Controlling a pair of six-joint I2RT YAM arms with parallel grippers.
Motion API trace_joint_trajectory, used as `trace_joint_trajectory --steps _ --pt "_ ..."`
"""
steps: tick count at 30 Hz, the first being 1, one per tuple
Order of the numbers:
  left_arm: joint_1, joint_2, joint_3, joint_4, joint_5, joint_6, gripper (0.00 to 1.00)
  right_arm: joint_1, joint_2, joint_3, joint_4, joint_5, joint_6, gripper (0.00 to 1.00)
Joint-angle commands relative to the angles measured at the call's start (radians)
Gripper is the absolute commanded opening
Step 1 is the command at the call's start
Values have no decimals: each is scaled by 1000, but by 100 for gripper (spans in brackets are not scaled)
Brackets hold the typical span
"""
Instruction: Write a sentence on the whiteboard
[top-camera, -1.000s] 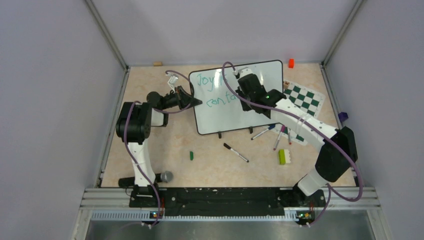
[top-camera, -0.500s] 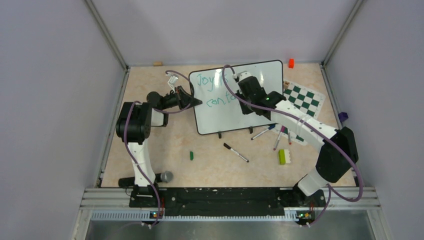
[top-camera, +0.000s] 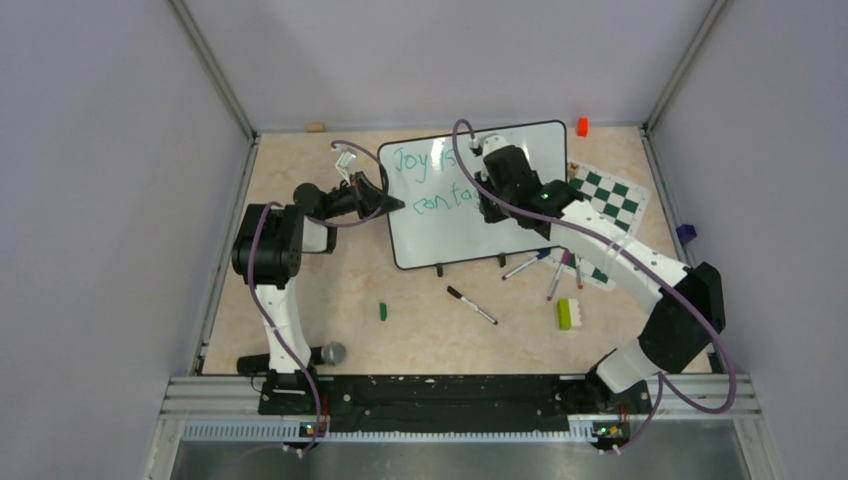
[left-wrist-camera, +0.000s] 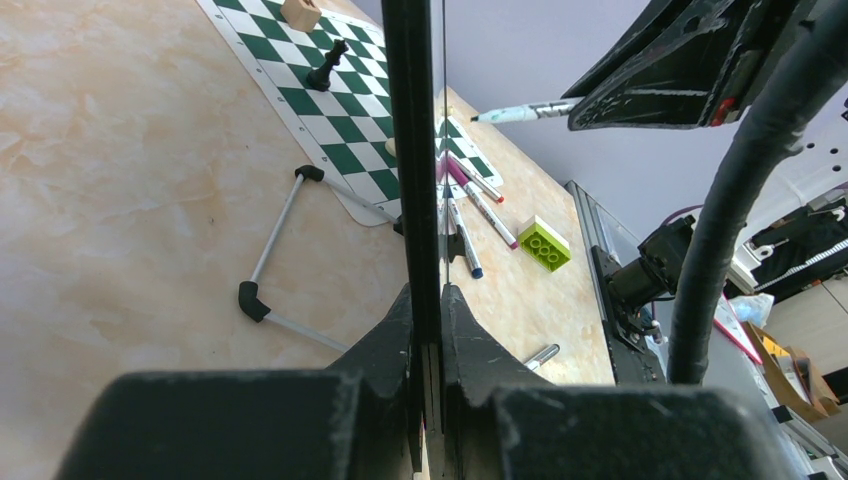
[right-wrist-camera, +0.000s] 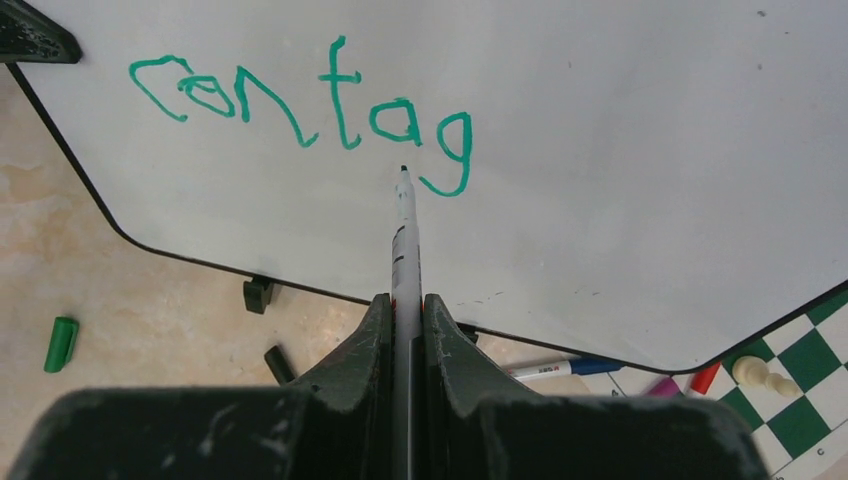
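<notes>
Much bare whiteboard (right-wrist-camera: 650, 150) beside the sentence (right-wrist-camera: 300, 100); left gripper (left-wrist-camera: 428, 300) clamps its edge.

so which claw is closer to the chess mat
right. the right claw holds a marker over the middle of the whiteboard; the left claw clamps the board's edge farthest from the chess mat.
</notes>
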Motion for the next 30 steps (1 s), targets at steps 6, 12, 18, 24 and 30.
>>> trace_joint_trajectory --steps 6,12,18,24,30 --pt "-37 25 -15 100 192 117 0 -17 -38 69 35 133 5 0" --pt "-37 26 -13 100 191 117 0 -18 -19 87 60 182 -11 0" --pt "-37 27 -13 100 192 115 0 -17 12 106 69 214 -25 0" --pt "-36 28 -11 99 191 115 0 -17 34 111 69 241 -30 0" --pt "-36 29 -10 99 191 114 0 -17 48 114 80 243 -30 0"
